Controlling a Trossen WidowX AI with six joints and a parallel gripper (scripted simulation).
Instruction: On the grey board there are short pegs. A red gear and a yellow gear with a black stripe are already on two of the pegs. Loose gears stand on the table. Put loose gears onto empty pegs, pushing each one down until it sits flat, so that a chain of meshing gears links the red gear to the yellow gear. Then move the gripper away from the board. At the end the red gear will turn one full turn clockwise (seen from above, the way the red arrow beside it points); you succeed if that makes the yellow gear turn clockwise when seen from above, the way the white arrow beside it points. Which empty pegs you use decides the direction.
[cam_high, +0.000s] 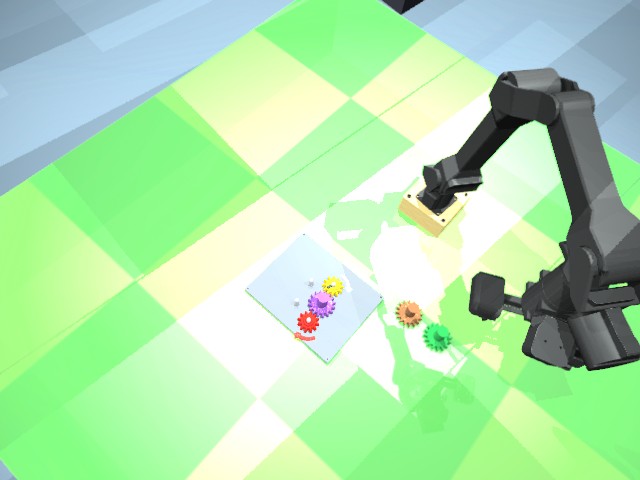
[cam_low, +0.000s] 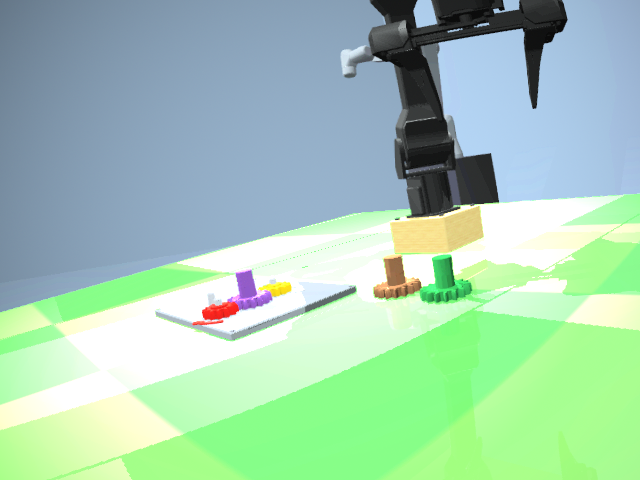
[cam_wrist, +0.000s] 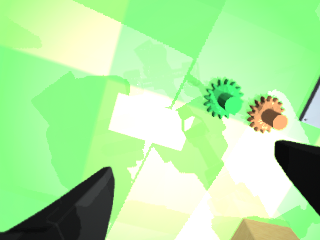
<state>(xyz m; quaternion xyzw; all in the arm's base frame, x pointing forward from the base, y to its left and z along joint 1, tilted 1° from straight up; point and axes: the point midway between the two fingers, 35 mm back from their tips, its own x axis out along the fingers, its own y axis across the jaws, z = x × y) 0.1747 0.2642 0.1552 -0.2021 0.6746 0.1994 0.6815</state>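
The grey board (cam_high: 279, 273) (cam_low: 180, 312) carries the red gear (cam_high: 300, 324) (cam_low: 219, 311) and the yellow gear (cam_high: 338, 290) (cam_low: 281, 288). A purple gear (cam_high: 321, 304) (cam_low: 246, 286) stands between them, its teeth at both; its post leans slightly in the exterior view, and I cannot tell whether it is fully flat. Two empty pegs, one (cam_high: 311, 282) near yellow and one (cam_high: 296, 301) near red, stand beside this row. A brown gear (cam_high: 409, 313) (cam_low: 394, 271) (cam_wrist: 265, 114) and a green gear (cam_high: 437, 336) (cam_low: 443, 273) (cam_wrist: 223, 98) stand on the table. My gripper (cam_wrist: 194, 161) is open and empty, high above the table, away from the board.
The arm's wooden base block (cam_high: 426, 218) (cam_low: 419, 235) (cam_wrist: 265, 231) stands behind the loose gears. A red arrow (cam_high: 305, 337) (cam_low: 207, 322) lies beside the red gear. The board's edge shows at the right of the wrist view. Bright patches and shadows cover the table.
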